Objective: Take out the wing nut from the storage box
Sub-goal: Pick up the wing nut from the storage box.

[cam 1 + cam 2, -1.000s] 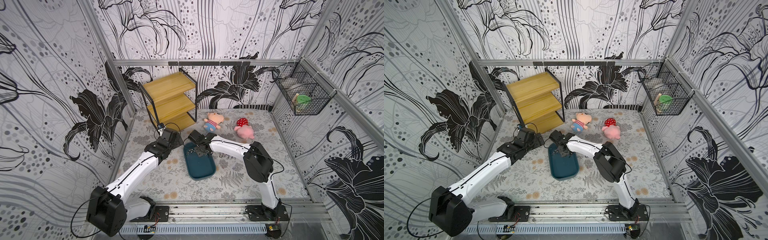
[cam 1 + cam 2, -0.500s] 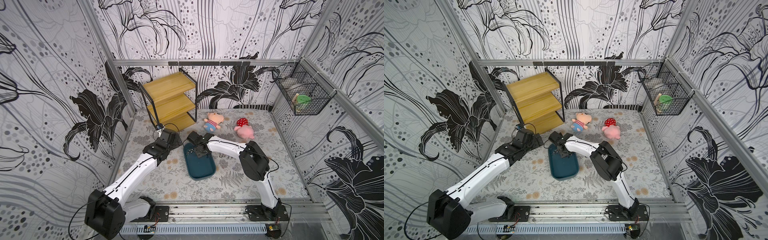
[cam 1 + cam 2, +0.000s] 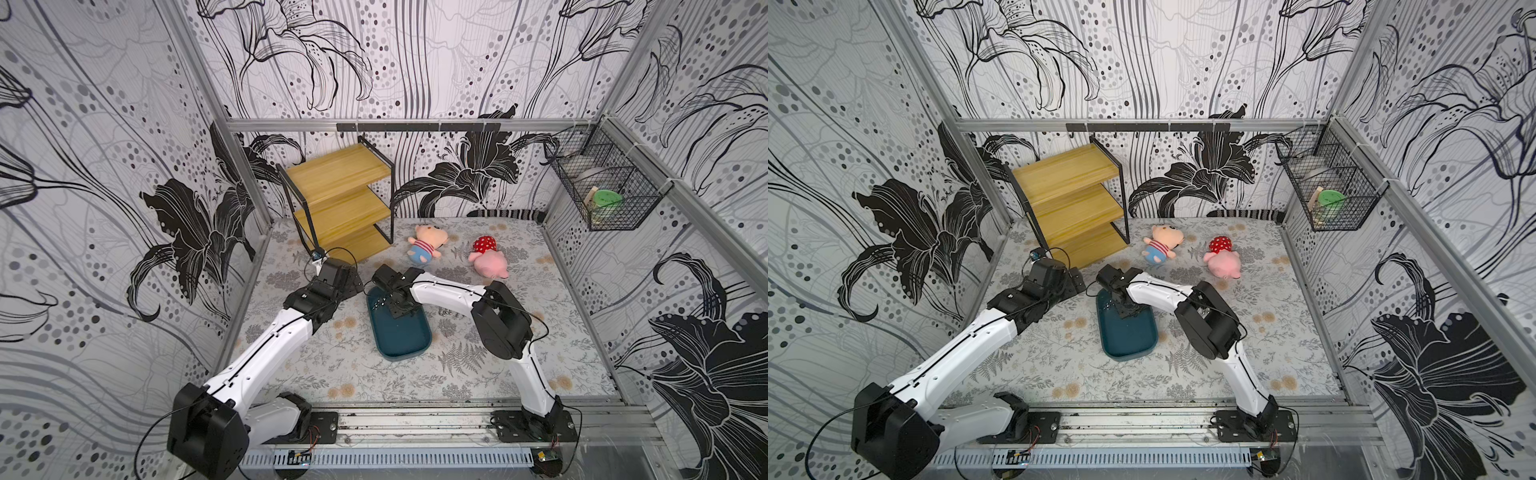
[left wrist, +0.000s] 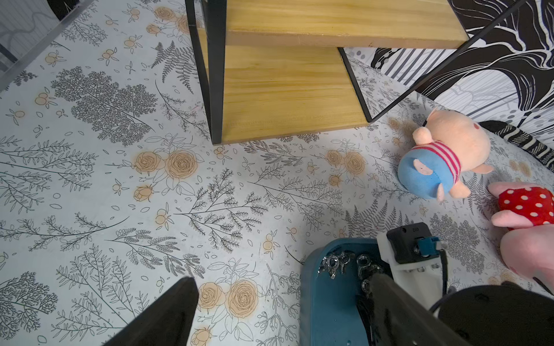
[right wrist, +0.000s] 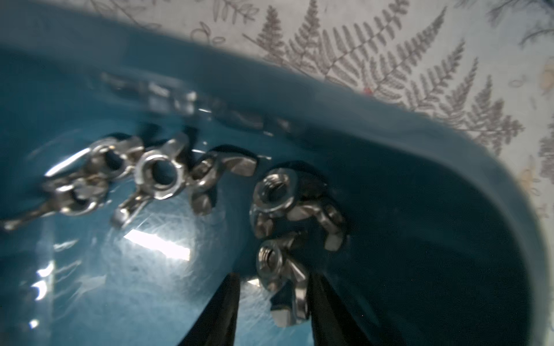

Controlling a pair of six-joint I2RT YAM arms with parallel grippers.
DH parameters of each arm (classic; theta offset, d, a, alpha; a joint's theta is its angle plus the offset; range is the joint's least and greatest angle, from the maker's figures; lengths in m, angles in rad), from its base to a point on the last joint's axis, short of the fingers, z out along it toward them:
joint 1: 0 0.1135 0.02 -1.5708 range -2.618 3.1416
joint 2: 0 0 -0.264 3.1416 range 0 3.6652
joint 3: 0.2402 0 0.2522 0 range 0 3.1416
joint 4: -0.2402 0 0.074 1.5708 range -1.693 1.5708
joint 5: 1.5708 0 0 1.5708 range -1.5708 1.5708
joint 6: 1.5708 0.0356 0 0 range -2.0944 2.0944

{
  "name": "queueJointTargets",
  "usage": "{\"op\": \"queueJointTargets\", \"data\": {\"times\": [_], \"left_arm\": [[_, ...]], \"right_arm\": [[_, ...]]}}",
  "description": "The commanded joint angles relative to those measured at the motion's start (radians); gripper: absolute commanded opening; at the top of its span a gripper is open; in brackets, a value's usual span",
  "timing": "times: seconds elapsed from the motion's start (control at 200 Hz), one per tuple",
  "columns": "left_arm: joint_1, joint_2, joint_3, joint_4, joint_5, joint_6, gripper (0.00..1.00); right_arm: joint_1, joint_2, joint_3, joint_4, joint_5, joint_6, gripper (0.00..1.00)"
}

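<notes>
As the right gripper (image 5: 273, 277) hangs low inside the storage box (image 5: 389, 155), its two dark fingers (image 5: 224, 305) stand partly apart, one on either side of a wing nut (image 5: 283, 287). They're straddling it, with a sliver of daylight on one side, so I'd call that not yet clamped.

The nut lies close to a rounded corner at the far end of the box. It's tipped over, threaded hole turned toward the wrist camera, wings trailing down between the fingers. It's small, bright silvery metal, with two flat ears on a stubby threaded hub.

My read is that it's stiff, dense for its size, and slick on that glossy teal floor. Pinch it on a sloped ear and it could skate or spin away. The better bet is across the hub, or flat against both wings.

Just beyond it, two more nuts (image 5: 278, 197) lie piled and touching, and a cluster (image 5: 156, 176) runs along the same end wall.

Pulling out to a top view, the box (image 3: 401, 338) lies near the middle of the bench (image 3: 332, 365), lengthways front to back. The left gripper (image 4: 281, 281) hovers just beside the box's far left corner, wide and holding nothing.
</notes>
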Motion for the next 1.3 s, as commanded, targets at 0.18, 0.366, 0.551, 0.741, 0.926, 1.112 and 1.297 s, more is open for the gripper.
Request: {"op": "queueJointTargets", "data": {"times": [0.18, 0.366, 0.551, 0.741, 0.926, 1.112, 1.297], "left_arm": [[0.005, -0.013, -0.019, 0.012, -0.004, 0.011, 0.95], [0.004, -0.018, -0.017, 0.006, -0.010, 0.013, 0.95], [0.005, -0.011, -0.016, 0.011, -0.005, 0.010, 0.95], [0.005, -0.011, -0.017, 0.011, -0.002, 0.010, 0.95], [0.005, -0.011, -0.015, 0.009, -0.005, 0.011, 0.95], [0.005, -0.003, -0.007, 0.015, -0.001, 0.012, 0.95], [0.005, 0.001, -0.002, 0.015, 0.001, 0.013, 0.95]], "right_arm": [[0.003, -0.042, -0.042, 0.036, -0.069, 0.019, 0.39], [0.003, -0.048, -0.056, 0.042, -0.074, 0.015, 0.30], [0.002, -0.062, -0.066, 0.048, -0.069, 0.006, 0.26], [0.001, -0.058, -0.086, 0.066, -0.075, 0.002, 0.19], [0.001, -0.071, -0.093, 0.071, -0.080, -0.003, 0.12], [0.001, -0.115, -0.105, 0.078, -0.077, -0.010, 0.09], [0.001, -0.158, -0.111, 0.078, -0.075, -0.016, 0.08]]}}
